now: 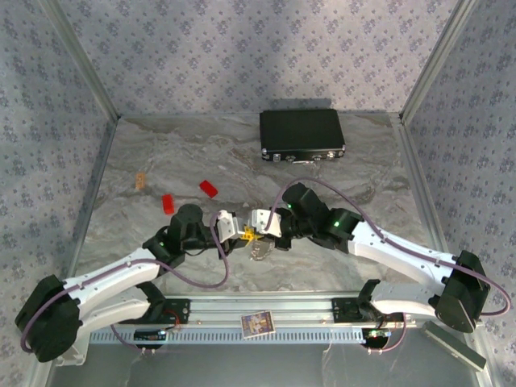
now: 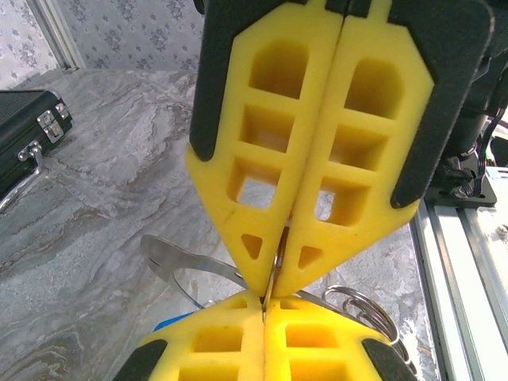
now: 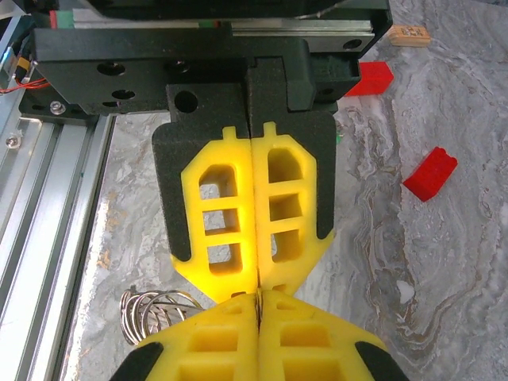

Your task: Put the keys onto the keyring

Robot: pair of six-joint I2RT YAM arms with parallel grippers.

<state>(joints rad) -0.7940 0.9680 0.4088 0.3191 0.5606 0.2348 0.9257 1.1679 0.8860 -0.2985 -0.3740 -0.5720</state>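
The threading step is judged to be in hand. The left gripper (image 1: 242,233) and the right gripper (image 1: 252,233) are seen tip to tip over the near middle of the surface (image 1: 161,153). Each pair of yellow fingers is pressed fully together, and no gap is seen between the pads.

In the left wrist view a thin sliver of metal is seen in the seam of the right fingers (image 2: 317,198). A pinch is therefore likely, but what is held cannot be told. Nothing can be made out between the left fingers (image 2: 214,341).

The keyring (image 1: 258,252) is seen as a faint silvery loop just beneath the meeting tips. A flat silvery blade (image 2: 176,255) runs in towards them. A coil of wire rings (image 3: 155,309) lies just beside them. The blue key (image 2: 169,324) is glimpsed as a blue edge beside the left fingers, close to the loop. Whether it is already threaded cannot be told.

The next move is judged to call for one pair of fingers to be kept clamped on the ring. The other pair would be opened and reset on a key head, so that the key's hole can be lined up with the ring's free end. Very fine alignment is needed, since the parts are far smaller than the fingertips.
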